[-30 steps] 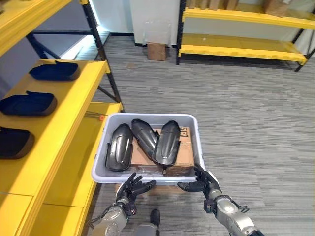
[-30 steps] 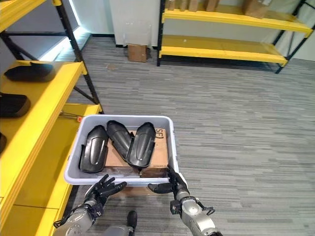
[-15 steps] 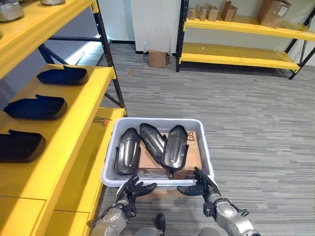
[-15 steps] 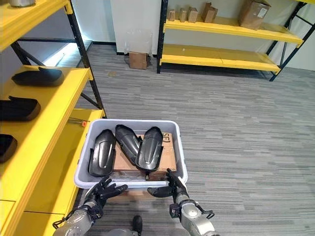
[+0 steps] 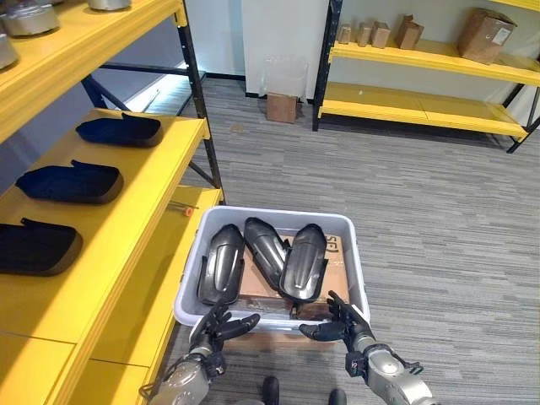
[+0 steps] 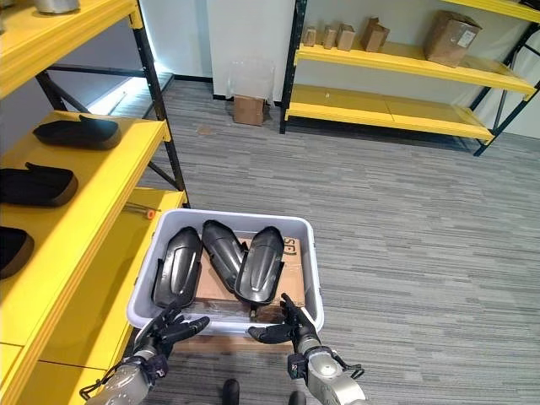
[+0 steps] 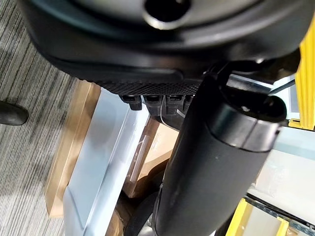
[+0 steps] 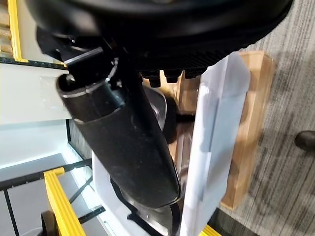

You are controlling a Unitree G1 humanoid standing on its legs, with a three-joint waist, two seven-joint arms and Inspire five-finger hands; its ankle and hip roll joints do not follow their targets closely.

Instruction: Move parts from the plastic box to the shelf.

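Beside plastic box (image 5: 358, 274), left hand (image 5: 217, 327), right hand (image 5: 342, 321), relaxed

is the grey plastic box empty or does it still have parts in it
Not empty. The plastic box holds three dark parts, lying side by side on a cardboard box inside it.

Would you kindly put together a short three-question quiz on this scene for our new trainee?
1. True or false: the grey plastic box holds three dark curved parts.
2. Where do the dark blue parts already lie? A) on the floor B) on the yellow shelf to the robot's left C) in a cardboard carton
3. Fill in: the left hand and the right hand are both at the box's ____ rim.

Key: 1 true. 2 B. 3 near; both hands have their fingers spread and hold no part.
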